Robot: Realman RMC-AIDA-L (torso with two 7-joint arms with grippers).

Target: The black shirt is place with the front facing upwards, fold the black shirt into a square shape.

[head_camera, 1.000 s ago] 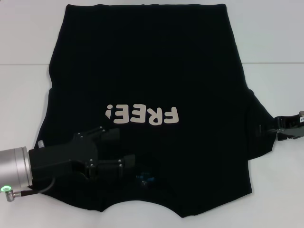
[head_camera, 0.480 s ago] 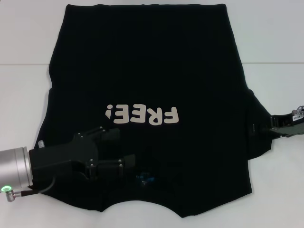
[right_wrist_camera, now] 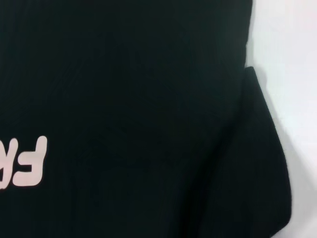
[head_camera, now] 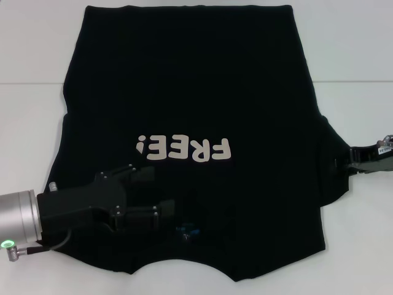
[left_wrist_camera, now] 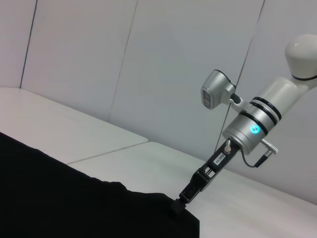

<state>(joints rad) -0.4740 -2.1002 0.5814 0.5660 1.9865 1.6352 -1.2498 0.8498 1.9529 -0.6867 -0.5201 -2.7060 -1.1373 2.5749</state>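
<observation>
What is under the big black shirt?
A white table shows all around the black shirt, so the shirt lies on it. Anything else beneath is covered. The left gripper is over the shirt; the right gripper is at its sleeve edge.

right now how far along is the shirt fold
Early. The black shirt lies spread flat on the white table, "FREE!" lettering facing up, no fold visible yet. In hand: the left gripper hovers open over the cloth near the neck label, and the right gripper is at the sleeve edge. All folds into a square remain.
</observation>
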